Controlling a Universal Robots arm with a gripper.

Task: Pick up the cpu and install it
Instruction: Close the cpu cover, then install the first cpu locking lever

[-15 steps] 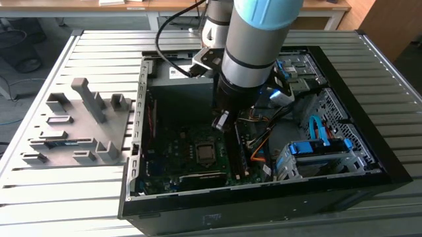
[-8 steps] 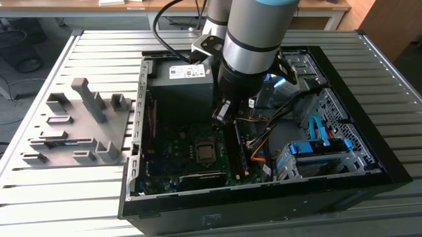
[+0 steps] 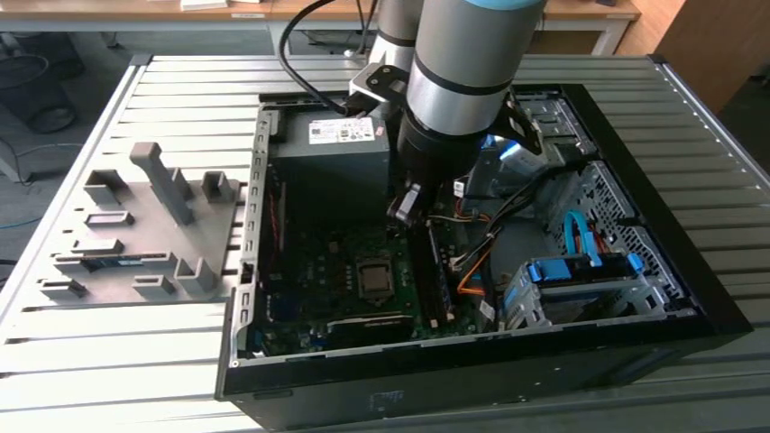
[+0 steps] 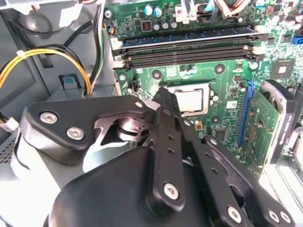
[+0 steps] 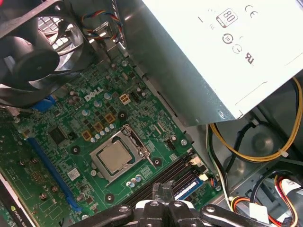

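The cpu (image 5: 115, 157) is a small silver-grey square lying flat in its socket on the green motherboard (image 5: 71, 118). In the second wrist view the cpu (image 4: 191, 100) sits just beyond my fingertips. In the exterior view the cpu (image 3: 375, 277) is in the middle of the board inside the open computer case (image 3: 673, 298). My gripper (image 3: 403, 209) hangs inside the case above the board, a little behind the socket. Its black fingers (image 4: 165, 123) are shut together with nothing between them. In the first wrist view the gripper (image 5: 163, 190) points near the memory slots (image 5: 177, 177).
The grey power-supply box (image 3: 331, 158) stands close beside the arm. A black fan (image 5: 28, 52) and bundled cables (image 5: 255, 156) flank the board. A grey fixture block (image 3: 139, 234) lies on the slatted table at the exterior view's left. Blue drive bays (image 3: 578, 271) fill the case's other side.
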